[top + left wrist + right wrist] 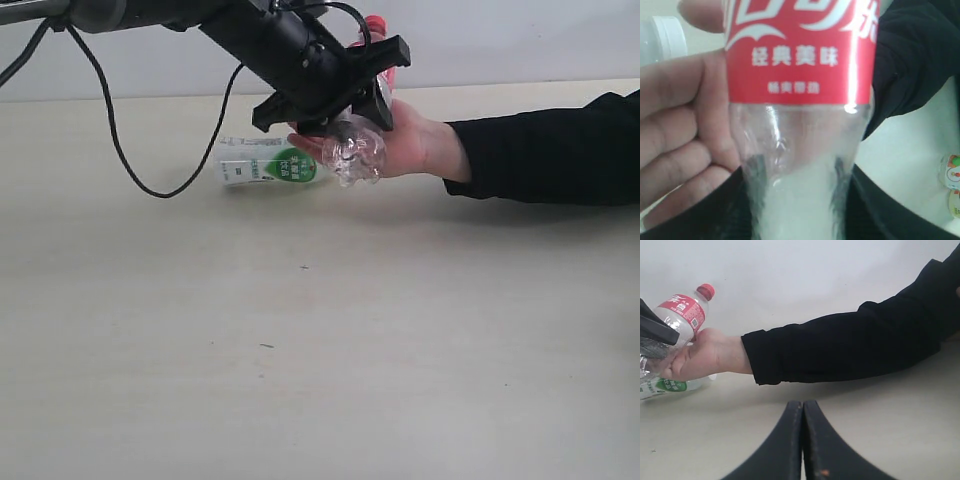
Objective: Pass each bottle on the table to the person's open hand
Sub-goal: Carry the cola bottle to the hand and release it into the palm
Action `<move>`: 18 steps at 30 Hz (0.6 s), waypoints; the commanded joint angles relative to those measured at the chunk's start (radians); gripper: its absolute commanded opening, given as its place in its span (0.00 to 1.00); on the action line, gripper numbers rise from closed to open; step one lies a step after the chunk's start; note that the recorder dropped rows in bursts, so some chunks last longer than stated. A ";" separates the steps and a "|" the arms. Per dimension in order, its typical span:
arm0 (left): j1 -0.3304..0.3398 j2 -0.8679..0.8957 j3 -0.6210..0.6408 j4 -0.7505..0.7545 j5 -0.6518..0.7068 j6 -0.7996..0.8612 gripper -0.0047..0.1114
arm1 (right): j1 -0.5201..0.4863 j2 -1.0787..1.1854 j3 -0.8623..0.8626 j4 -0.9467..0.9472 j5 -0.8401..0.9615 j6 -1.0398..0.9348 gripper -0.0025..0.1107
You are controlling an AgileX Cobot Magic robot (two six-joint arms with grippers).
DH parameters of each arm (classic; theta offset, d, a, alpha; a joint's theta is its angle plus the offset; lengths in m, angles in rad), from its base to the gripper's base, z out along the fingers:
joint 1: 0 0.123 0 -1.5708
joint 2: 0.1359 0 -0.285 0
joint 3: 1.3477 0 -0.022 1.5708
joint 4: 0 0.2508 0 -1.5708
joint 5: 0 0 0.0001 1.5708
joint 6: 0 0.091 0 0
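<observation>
1. Two bottles show clearly: a clear plastic cola bottle (357,155) with a red label and red cap, and a clear plastic white-labelled bottle (262,165) with green marks.
2. Your black left pincer (340,120) is clamped on the cola bottle, one jaw on each side of its clear lower body. It holds the bottle cap upward and slightly tilted, above the worktop.
3. The cola bottle's side rests against the person's open hand (415,145), a bare palm-up hand with a black sleeve. Its fingers are cupped behind the bottle.
4. The white-labelled bottle lies on its side on the pale beige worktop (300,350), right by that hand's fingertips.
5. Your right pincer (803,440) sits well above the worktop, some way from the sleeve. Its dark jaws are pressed together with nothing between them.
</observation>
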 commanded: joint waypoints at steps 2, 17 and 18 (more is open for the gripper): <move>0.020 -0.004 -0.009 -0.024 0.005 -0.104 0.50 | 0.002 -0.005 0.004 -0.001 -0.006 -0.001 0.02; 0.020 -0.004 -0.009 -0.041 0.024 -0.096 0.76 | 0.002 -0.005 0.004 -0.001 -0.006 -0.001 0.02; 0.020 -0.004 -0.009 -0.041 0.026 -0.094 0.76 | 0.002 -0.005 0.004 -0.001 -0.006 -0.001 0.02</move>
